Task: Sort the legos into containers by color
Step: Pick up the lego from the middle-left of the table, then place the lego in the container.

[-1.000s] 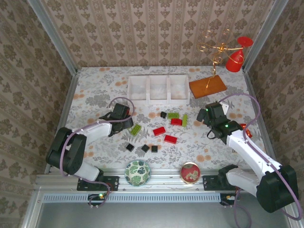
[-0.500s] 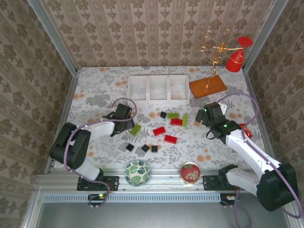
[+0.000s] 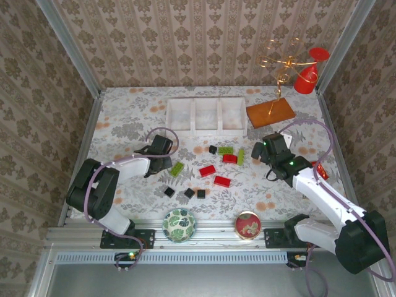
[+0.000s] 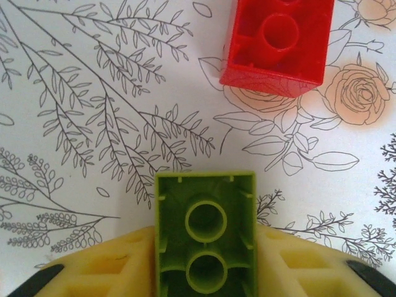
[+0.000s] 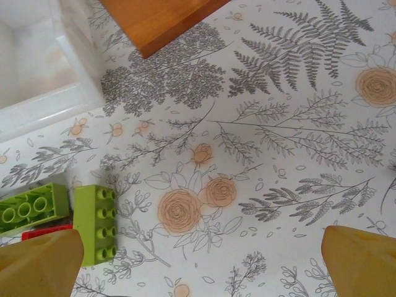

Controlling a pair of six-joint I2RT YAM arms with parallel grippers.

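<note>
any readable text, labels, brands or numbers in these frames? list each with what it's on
No readable text in any view.
The green brick in the left pincer shows its hollow underside, no lettering.
The red brick also shows its underside, no lettering.
The studded green brick has studs too small to read any logo.
The white tray has no visible print.
</note>
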